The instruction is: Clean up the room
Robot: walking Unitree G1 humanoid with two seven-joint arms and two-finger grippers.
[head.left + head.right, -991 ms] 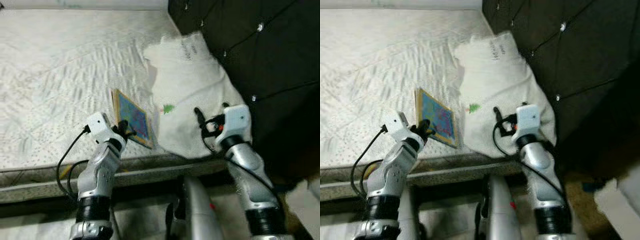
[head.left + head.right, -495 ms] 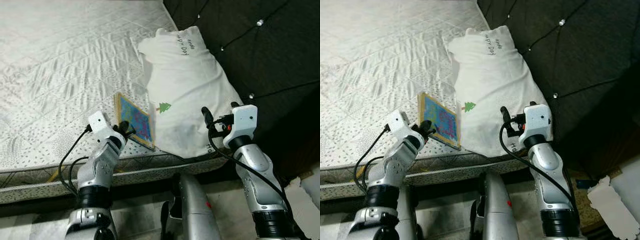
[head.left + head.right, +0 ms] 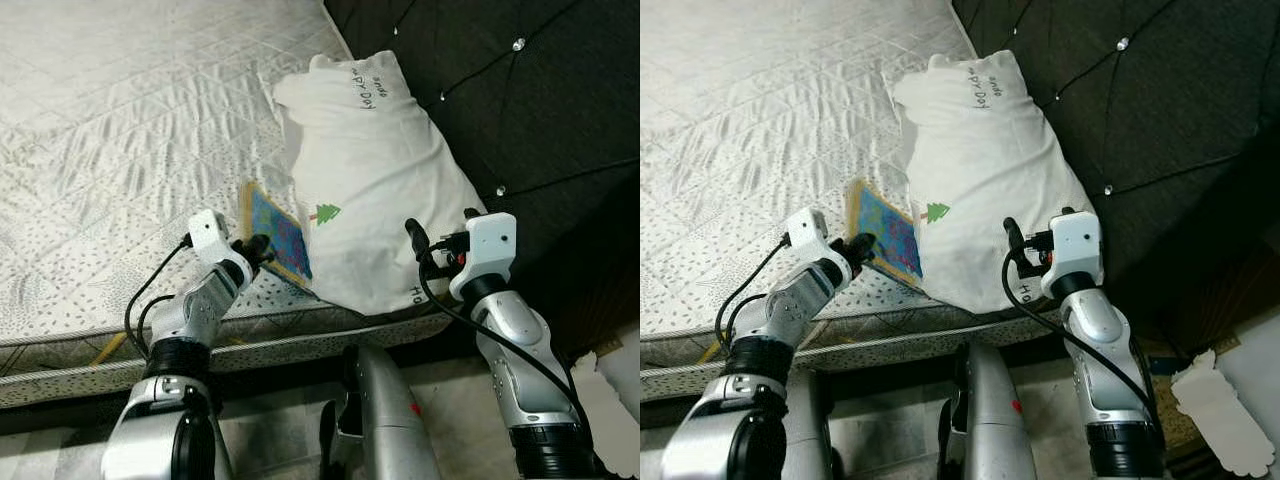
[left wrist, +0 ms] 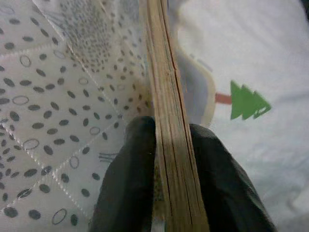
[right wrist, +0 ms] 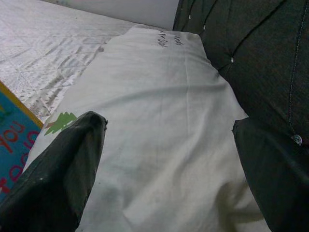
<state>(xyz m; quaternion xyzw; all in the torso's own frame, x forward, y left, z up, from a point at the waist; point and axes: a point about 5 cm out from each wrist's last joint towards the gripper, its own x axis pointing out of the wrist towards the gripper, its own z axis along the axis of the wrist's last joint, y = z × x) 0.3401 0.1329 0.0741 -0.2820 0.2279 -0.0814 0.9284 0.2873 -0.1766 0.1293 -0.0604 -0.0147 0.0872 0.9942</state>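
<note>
The left gripper [image 4: 166, 159] is clamping the edge of one book [image 3: 277, 233], which is held tilted up on edge just beside one white pillow [image 3: 370, 180]. The right gripper [image 5: 169, 164] is hovering over the pillow, its fingers [image 5: 63, 164] spread wide and gripping nothing.

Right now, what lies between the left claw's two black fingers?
The edge of the thin yellow-framed blue picture book, clamped by the left claw, seen in the left wrist view.

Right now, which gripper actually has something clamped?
The left gripper: its fingers pinch the edge of the book. The right gripper hovers open over the white pillow.
</note>
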